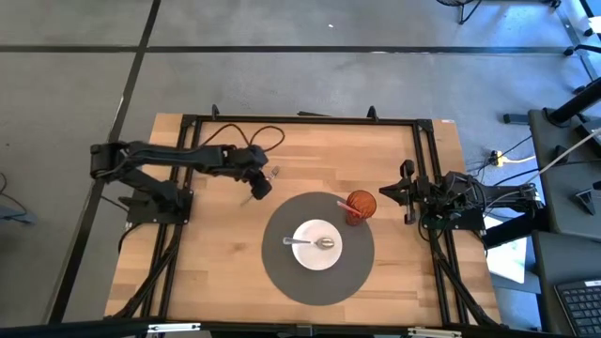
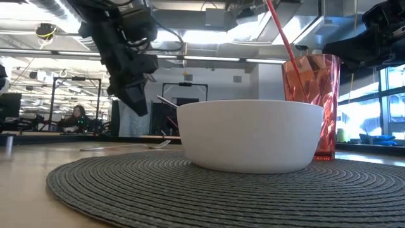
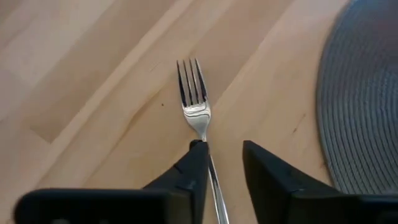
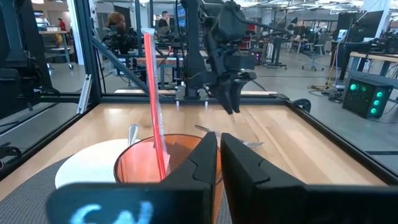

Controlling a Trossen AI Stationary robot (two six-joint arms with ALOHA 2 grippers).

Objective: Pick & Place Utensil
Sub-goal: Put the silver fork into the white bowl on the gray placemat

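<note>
2 arms over wooden table (image 1: 207, 272); grey round placemat (image 1: 282, 277) centre-front, white bowl (image 1: 316, 246) on it with spoon (image 1: 310, 242) lying inside, orange-red cup (image 1: 361, 205) with red straw (image 1: 345, 204) at mat's right-rear edge.

Left gripper (image 1: 262, 184) at work, just off mat's left-rear edge, angled down toward bare wood. Jaws parted: left wrist view shows gap between the 2 fingers (image 3: 193, 171), fork (image 3: 198, 127) handle running well below them, not pinched. Fork flat on wood, tines pointing away from the gripper, beside the mat, not on it. Low view: fork (image 2: 123, 147) lying on table behind mat, left gripper (image 2: 136, 98) above it, apart.

Right gripper (image 1: 406, 193) parked at table's right edge, near cup, fingers closed, holding nothing.

Step in hand, judged: grasp of fork beside mat, pick not yet made. To do well:
- open jaws fully before going down, else finger lands on handle.
- go straight down along finger axis, no sideways sweep, handle lies on table, well below fingers.
- keep clear of mat edge and bowl on way down.
- check fork stays flat and parallel to mat edge; nudge risk low while fingers still well above it.

Cannot tell from high view whether fingertip touches handle.
</note>
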